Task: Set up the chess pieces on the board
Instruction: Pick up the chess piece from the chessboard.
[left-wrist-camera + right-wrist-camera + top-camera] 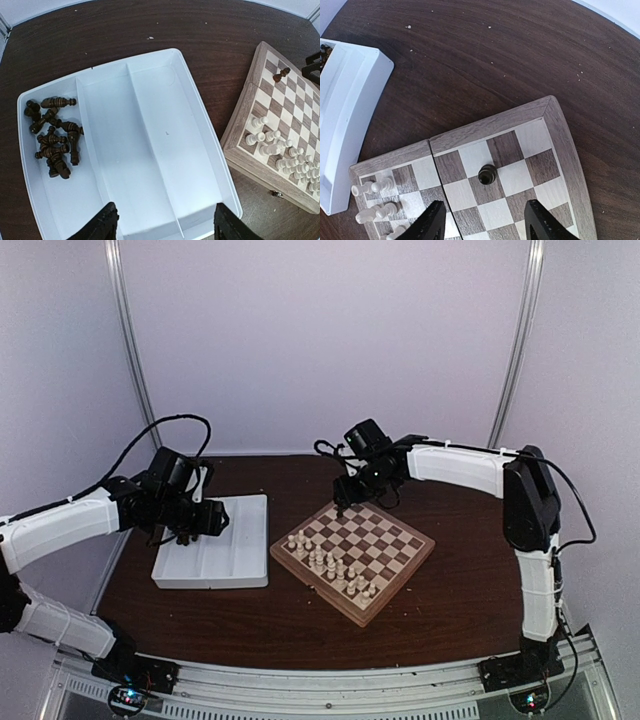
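At board [400, 540] near-left edge: cream pieces [330, 562] standing in two rows. Left of board, apart from it: white tray [250, 540] on tabletop [450, 620]. Dark chess pieces [55, 137] lie heaped in tray compartment farthest from board. Left jaws wide above tray, holding nothing. Near board's far corner: one dark piece [487, 174] upright, untouched. Right jaws above it, apart, gripping nothing.
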Tool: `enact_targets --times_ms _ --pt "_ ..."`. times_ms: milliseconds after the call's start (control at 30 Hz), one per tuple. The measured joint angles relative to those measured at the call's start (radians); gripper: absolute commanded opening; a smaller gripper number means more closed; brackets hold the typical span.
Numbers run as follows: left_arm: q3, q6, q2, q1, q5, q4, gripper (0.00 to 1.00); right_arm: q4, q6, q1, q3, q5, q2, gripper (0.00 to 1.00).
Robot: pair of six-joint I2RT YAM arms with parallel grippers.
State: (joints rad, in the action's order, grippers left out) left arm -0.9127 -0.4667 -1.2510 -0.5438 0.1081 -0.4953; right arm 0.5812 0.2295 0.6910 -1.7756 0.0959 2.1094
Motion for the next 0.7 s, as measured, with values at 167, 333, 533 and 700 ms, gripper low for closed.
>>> enact_targets --times_ms 167,333,533,700 --pt "0.027 -0.011 0.024 0.002 0.009 0.000 0.66 0.018 0.002 0.001 -0.061 -0.018 0.061 0.50" --pt "0.039 -0.015 0.044 0.002 0.023 0.002 0.66 0.031 0.002 0.001 -0.106 -0.024 0.106 0.49" --pt "0.045 -0.015 0.051 0.003 0.033 0.001 0.66 0.036 0.005 0.001 -0.139 -0.026 0.153 0.40" --pt "0.046 -0.014 0.055 0.006 0.035 0.001 0.66 0.044 0.010 0.001 -0.152 -0.025 0.181 0.22"
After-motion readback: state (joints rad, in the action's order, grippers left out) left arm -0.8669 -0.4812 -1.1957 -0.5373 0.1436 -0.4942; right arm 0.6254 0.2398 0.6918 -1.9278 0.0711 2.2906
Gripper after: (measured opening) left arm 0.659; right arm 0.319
